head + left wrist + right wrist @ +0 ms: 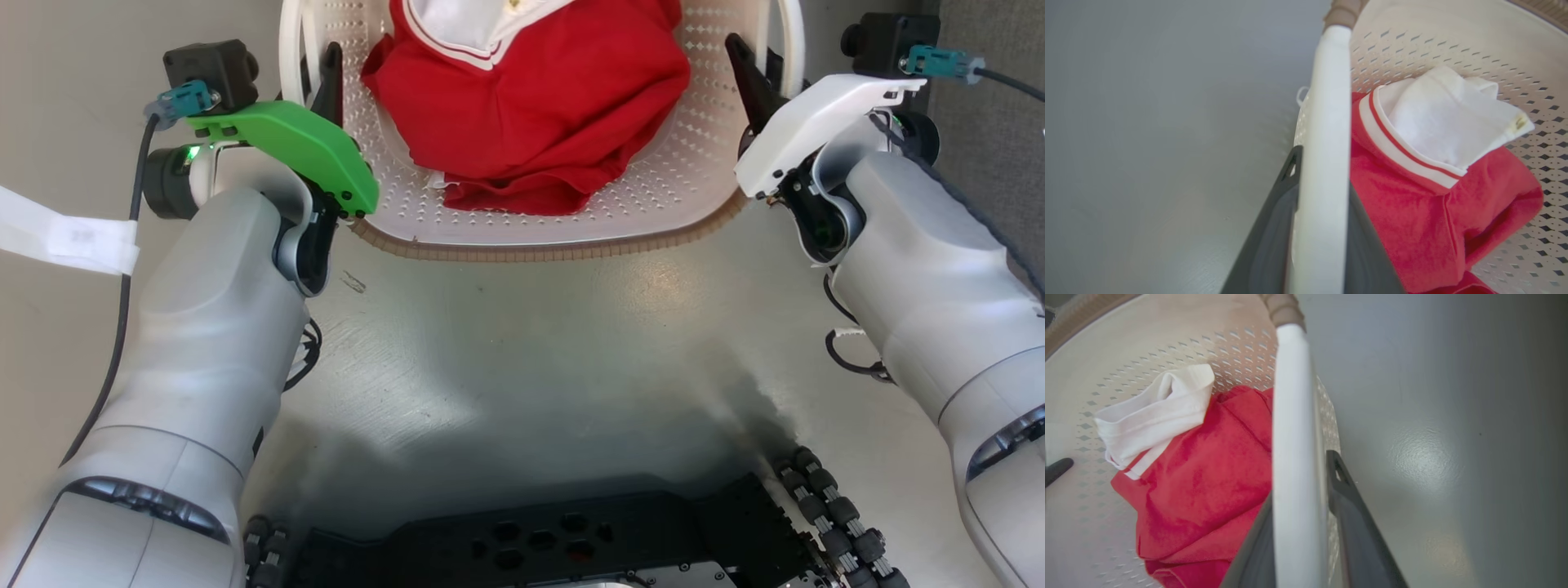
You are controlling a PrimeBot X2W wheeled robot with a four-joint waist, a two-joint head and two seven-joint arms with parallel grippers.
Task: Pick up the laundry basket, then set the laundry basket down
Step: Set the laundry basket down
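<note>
Viewing from the head camera, I am looking down at the laundry basket (563,245), which is lying over the grey floor (522,351) directly ahead of the robot's dark wheeled base (539,547). I cannot tell whether its underside is touching the floor or hanging just above it. Its brown rim is curving toward the base, and the perforated cream wall is rising behind that rim. A red garment (531,106) is lying bunched inside, with a white garment (1445,122) resting on top of it toward the far wall.

Left wrist view: the left gripper (1323,171) is straddling the left handle (1327,90), a white loop bar. Its jaws are pinching this bar, one dark finger (1274,228) lying on the floor side and the other on the inner side, just beside the red garment.

Right wrist view: the right gripper (1300,477) is straddling the right handle (1290,388) in the same way. Its jaws are pinching the white bar, with one finger (1355,522) on the floor side and the other on the garment side.

Head view, arms: I am seeing both pale forearms reaching forward, the left wrist wearing a green cover (294,143) and the right a white cover (816,114). A white strip (65,237) is attached to the black cable beside the left forearm.
</note>
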